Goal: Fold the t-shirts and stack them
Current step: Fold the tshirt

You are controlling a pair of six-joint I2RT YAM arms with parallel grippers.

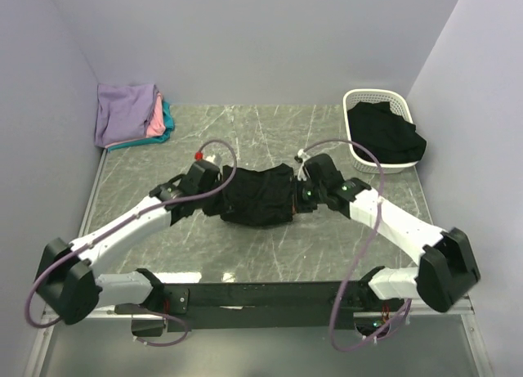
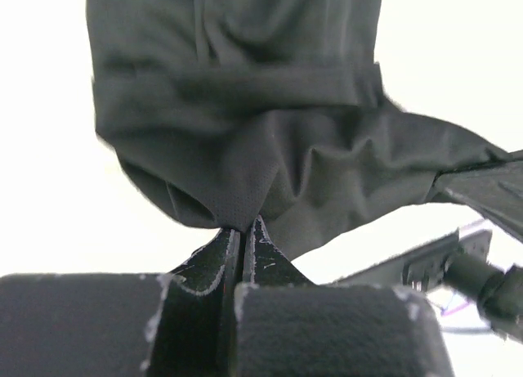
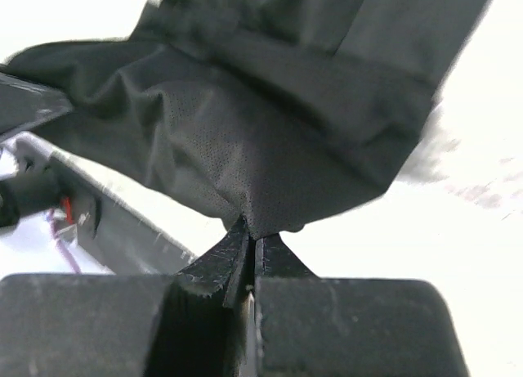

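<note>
A black t-shirt hangs between both grippers over the middle of the table. My left gripper is shut on its left edge; in the left wrist view the cloth bunches at the closed fingertips. My right gripper is shut on its right edge; the right wrist view shows the cloth pinched at the fingertips. Folded lavender, pink and teal shirts lie stacked at the back left. More black shirts lie loose in the basket.
A white perforated basket stands at the back right. Purple cables loop from both arms above the marbled table. Walls close in the table at the back and both sides.
</note>
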